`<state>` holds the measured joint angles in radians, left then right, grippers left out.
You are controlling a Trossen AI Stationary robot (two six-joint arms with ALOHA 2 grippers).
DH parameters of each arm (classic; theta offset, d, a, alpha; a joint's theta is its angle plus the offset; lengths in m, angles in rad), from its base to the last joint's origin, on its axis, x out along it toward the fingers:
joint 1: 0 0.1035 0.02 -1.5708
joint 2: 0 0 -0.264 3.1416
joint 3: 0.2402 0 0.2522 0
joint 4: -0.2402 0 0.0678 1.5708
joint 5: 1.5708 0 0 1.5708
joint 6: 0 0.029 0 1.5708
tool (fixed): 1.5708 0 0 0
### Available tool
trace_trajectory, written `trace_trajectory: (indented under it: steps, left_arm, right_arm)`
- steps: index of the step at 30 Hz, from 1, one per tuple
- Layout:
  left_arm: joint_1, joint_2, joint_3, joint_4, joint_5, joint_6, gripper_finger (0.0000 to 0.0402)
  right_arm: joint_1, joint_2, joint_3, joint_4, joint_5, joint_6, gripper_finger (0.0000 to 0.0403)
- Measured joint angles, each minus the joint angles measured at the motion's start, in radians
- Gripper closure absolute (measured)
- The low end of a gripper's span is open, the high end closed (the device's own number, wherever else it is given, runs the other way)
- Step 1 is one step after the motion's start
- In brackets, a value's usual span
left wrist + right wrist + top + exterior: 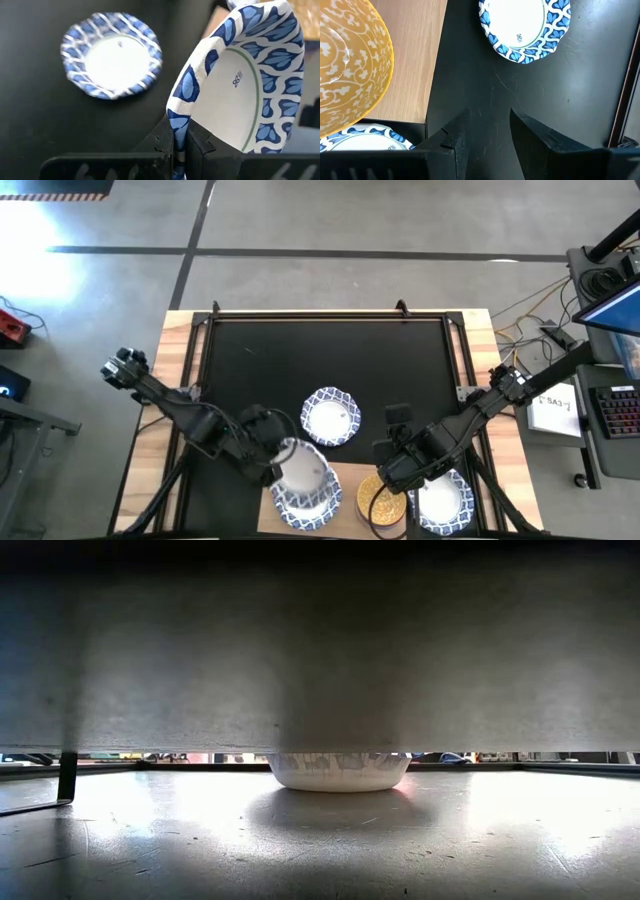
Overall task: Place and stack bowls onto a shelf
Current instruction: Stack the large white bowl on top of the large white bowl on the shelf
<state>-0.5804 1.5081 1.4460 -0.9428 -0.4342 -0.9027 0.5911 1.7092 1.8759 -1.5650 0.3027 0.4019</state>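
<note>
My left gripper (180, 137) (272, 463) is shut on a white bowl with a blue leaf-patterned rim (240, 85) (300, 465), held above a like bowl (305, 508) at the table's near edge. Another blue-rimmed bowl (330, 417) (111, 55) (522, 25) (338, 770) rests on its base on the black mat. A yellow-gold bowl (385, 498) (345, 70) and a white blue-rimmed bowl (442, 502) (370, 140) sit on the light-wood shelf (415, 60). My right gripper (490, 117) (392, 442) is open over the mat, just on the far side of the yellow bowl, touching nothing. My left gripper pinches the bowl's rim (178, 117) between its two fingers, one finger inside the bowl and one outside. The bowl is lifted clear and tilted steeply, its inside facing the wrist camera.
The black mat (300, 350) has open room on its far and left parts. A dark metal frame (200, 340) borders the mat. In the low view a broad grey surface (320, 650) blocks everything above the mat level.
</note>
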Motion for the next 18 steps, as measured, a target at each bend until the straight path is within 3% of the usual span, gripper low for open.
trace_trajectory:
  steps: [7,18]
  left_arm:
    - [0.000,0.065,0.000,0.030,0.109,0.005,0.0401]
    - [0.000,0.151,0.000,0.120,0.164,0.061,0.0401]
  right_arm:
    - [0.000,0.000,0.000,0.000,0.000,-0.001,0.0278]
    - [0.000,0.000,0.000,-0.001,0.000,-0.001,0.0278]
